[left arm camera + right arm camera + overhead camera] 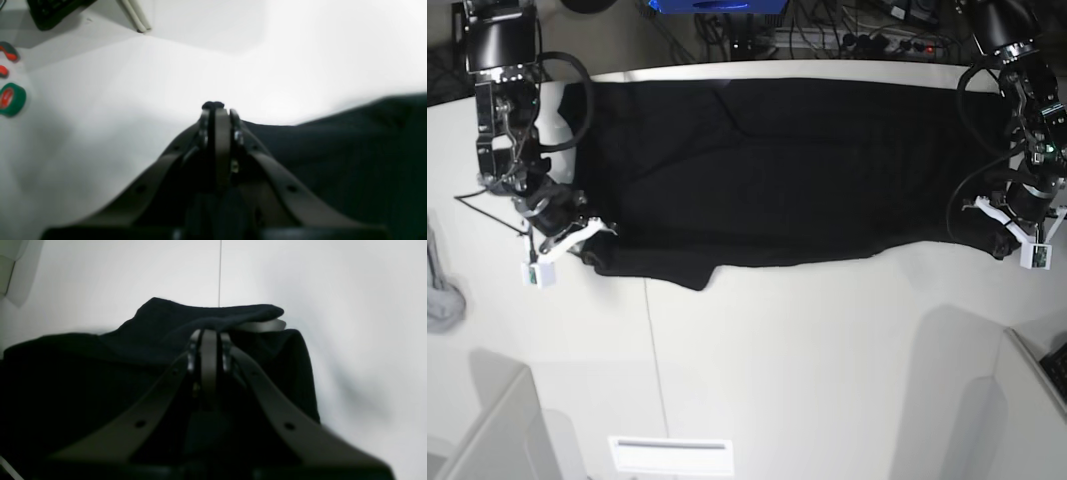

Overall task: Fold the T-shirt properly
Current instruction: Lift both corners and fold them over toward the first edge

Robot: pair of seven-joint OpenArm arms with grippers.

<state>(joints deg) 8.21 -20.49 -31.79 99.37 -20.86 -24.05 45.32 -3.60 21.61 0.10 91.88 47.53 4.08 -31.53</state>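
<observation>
End effector (pixel 209 335) tips—buried in T-shirt (pixel 83 373) folds.

So the T-shirt (pixel 777 180) is lying spread out wide across the far part of the white counter (pixel 807 350), plain black side showing, no print visible. It's looking like a long folded band with a few soft creases. The near edge is running uneven, dipping lower toward one end, and both ends are bunching up a bit.
</observation>
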